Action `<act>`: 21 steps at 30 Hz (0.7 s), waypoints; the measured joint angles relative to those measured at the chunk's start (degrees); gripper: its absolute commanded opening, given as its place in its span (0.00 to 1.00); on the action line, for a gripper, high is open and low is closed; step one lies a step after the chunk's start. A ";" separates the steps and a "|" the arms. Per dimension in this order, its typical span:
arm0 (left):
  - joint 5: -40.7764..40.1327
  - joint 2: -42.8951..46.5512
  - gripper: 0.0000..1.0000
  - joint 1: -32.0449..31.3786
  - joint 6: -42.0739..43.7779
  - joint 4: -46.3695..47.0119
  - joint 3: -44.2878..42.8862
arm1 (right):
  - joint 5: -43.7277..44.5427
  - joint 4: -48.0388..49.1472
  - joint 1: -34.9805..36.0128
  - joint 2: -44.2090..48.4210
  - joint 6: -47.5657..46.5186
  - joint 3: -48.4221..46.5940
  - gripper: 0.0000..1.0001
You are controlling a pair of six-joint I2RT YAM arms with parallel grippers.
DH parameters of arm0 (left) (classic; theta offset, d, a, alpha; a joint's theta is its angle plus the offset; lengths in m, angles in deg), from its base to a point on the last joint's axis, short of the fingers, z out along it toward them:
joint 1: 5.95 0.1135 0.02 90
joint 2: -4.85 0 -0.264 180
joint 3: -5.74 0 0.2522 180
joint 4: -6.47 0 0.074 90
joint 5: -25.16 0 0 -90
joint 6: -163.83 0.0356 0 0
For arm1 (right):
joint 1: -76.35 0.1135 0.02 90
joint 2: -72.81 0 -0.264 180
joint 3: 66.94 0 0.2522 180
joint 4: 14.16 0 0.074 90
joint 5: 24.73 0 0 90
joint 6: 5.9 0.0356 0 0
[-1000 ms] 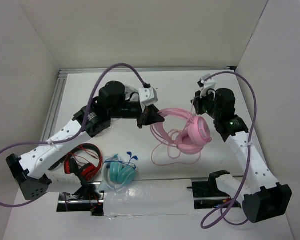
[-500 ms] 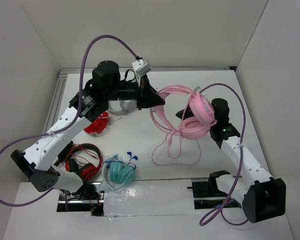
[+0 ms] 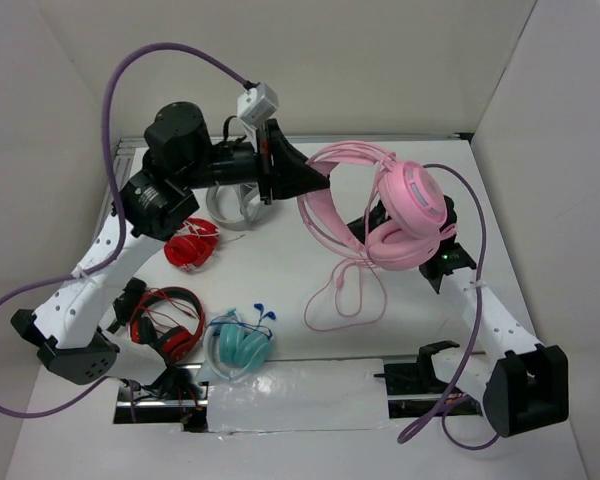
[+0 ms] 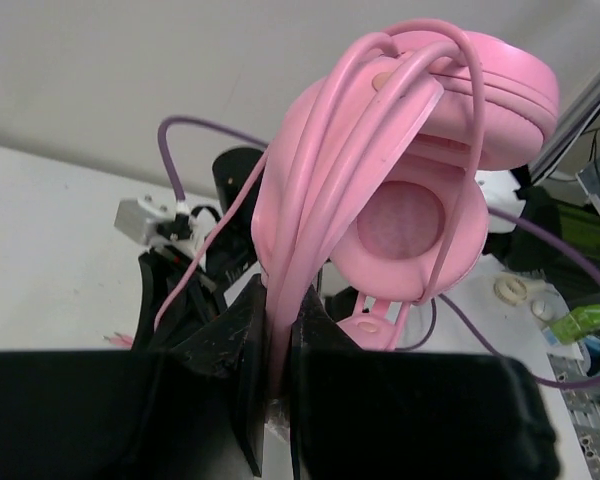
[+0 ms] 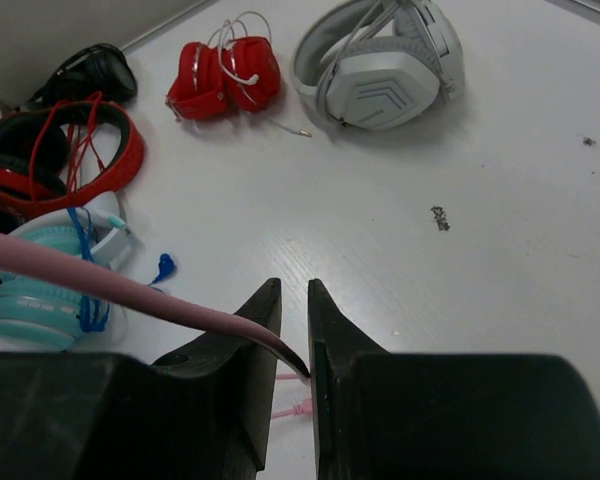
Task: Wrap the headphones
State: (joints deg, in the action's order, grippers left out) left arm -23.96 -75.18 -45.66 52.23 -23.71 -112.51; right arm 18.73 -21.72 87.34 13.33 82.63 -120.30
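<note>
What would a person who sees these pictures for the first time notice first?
The pale-pink headphones, held above the table at centre right, catch the eye first; the left tool is shut on their headband. Their thin pink cable hangs down in loops onto the table.

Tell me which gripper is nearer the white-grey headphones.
Left. The left gripper, clamping the pink headphones, hangs just right of the white-grey headphones in the top view; the right gripper is farther right.
</note>
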 measured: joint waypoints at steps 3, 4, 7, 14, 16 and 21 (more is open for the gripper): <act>-0.33 0.31 0.00 0.22 -1.07 0.59 -2.64 | -0.83 2.56 0.07 -1.42 1.09 0.57 0.22; -0.35 0.31 0.00 0.31 -1.25 0.61 -3.52 | -0.85 2.93 0.50 -2.03 1.31 0.66 0.22; -0.52 0.31 0.00 0.59 -1.44 0.55 -5.55 | -0.63 4.04 1.81 -3.98 1.66 1.01 0.23; -1.64 -1.01 0.00 1.46 -2.78 -0.13 -11.41 | -0.59 8.39 4.98 -7.48 2.73 5.53 0.24; -1.73 -1.44 0.00 1.79 -2.84 -0.42 -12.66 | -0.26 9.57 6.71 -8.63 2.95 6.19 0.24; -2.25 -2.93 0.00 2.01 -2.84 -1.75 -16.85 | 0.94 13.16 11.47 -13.11 3.50 6.38 0.23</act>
State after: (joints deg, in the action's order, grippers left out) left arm -26.21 -78.11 -43.65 49.39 -25.46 -129.36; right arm 19.67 -8.56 98.81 0.22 86.12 -113.92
